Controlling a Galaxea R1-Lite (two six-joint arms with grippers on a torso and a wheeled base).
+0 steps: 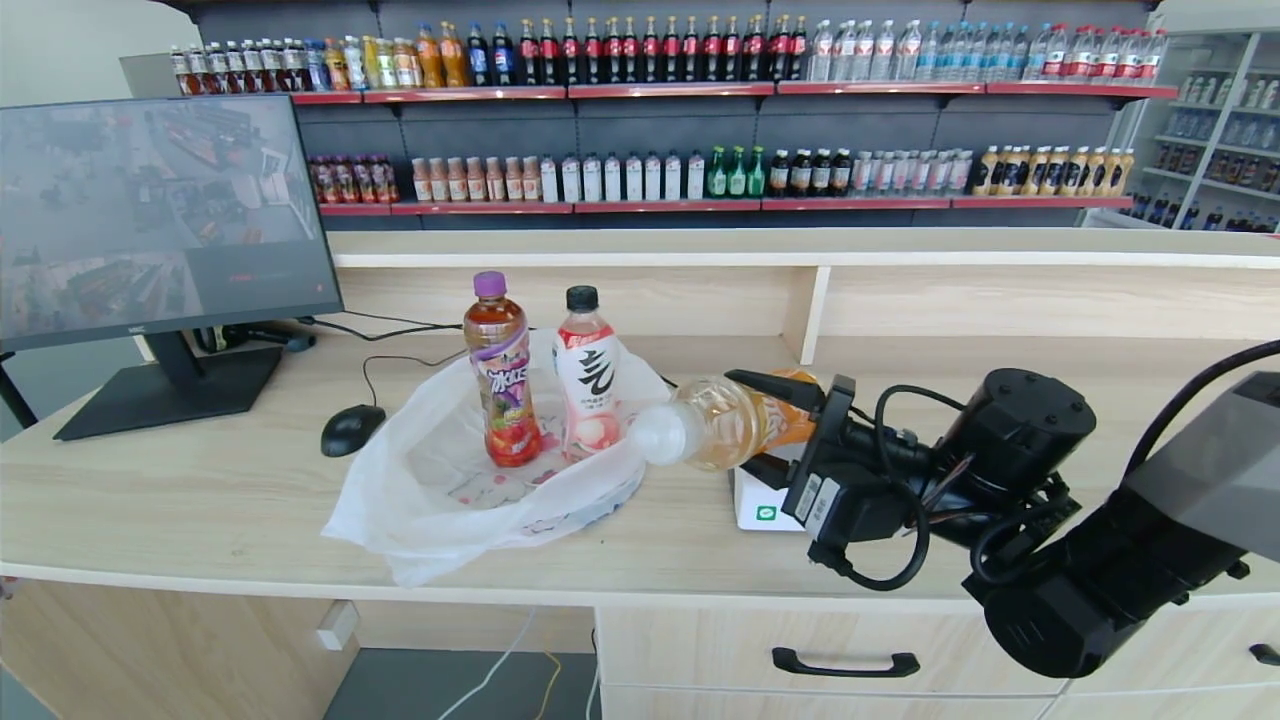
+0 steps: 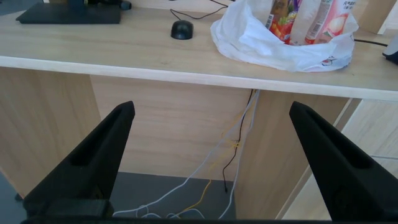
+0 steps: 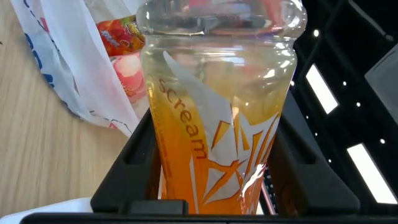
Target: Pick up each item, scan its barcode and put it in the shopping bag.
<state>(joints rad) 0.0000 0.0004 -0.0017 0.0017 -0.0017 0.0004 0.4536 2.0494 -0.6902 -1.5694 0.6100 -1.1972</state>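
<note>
The pale wooden counter (image 1: 200,500) carries a white plastic shopping bag (image 1: 420,490) left of centre, with a purple-capped bottle (image 1: 503,375) and a black-capped bottle (image 1: 587,375) upright inside. The right gripper (image 1: 757,422) clamps a clear orange-labelled drink bottle (image 1: 720,425) sideways, its cap at the bag's right rim. The left gripper (image 2: 211,109) hangs below the counter's near edge, jaws spread.

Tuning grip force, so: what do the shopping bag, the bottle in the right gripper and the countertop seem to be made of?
Shopping bag: thin white plastic film, likely; crumpled folds, slightly translucent. Bottle: clear glossy plastic, apparently; orange drink shows through. Countertop: matte pale wood grain, perhaps laminate.
</note>
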